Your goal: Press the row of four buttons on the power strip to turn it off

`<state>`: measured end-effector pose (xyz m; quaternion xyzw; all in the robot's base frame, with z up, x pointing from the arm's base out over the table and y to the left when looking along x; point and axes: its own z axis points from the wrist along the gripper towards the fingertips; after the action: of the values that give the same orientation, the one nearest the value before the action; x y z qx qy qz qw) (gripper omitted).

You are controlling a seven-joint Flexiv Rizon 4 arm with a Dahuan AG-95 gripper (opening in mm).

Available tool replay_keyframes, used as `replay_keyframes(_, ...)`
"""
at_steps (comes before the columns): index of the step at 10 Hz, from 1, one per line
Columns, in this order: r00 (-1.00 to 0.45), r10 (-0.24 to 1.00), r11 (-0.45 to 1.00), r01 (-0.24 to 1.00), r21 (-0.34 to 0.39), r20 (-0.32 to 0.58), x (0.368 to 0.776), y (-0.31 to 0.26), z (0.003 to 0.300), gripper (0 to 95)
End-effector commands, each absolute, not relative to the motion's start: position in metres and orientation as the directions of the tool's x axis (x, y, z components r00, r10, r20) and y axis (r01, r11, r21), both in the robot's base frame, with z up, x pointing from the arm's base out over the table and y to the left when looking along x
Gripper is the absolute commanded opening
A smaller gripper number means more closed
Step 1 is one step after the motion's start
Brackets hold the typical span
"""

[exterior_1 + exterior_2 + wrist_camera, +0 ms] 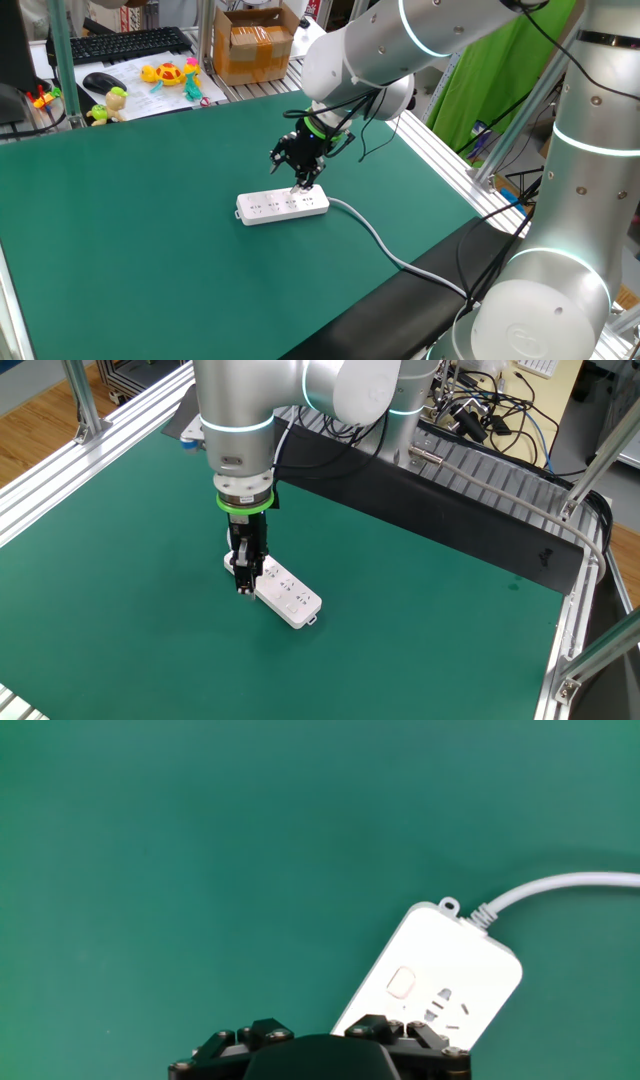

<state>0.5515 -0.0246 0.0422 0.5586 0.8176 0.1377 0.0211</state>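
White strip (283,205) lies mid-worktop (150,260), cable (385,245) toward the near edge; gripper (303,184), partly open, hangs over the cable end and should press each button (400,983) squarely, advancing along the row.

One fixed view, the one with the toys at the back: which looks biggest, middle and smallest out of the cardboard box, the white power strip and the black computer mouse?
1. Cardboard box
2. Power strip
3. Computer mouse

The box and mouse sit farther from the camera, so they would look even bigger up close.
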Motion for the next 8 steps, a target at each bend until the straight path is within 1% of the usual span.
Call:
replay_keyframes(1, -0.371, 0.921, 0.334, 0.909, 0.248, 0.12, 0.5509, -0.0212, 0.0429, 57.0)
replay_keyframes(8, -0.371, 0.92, 0.329, 0.906, 0.268, 0.124, 0.5506, -0.0168, 0.0367, 57.0)
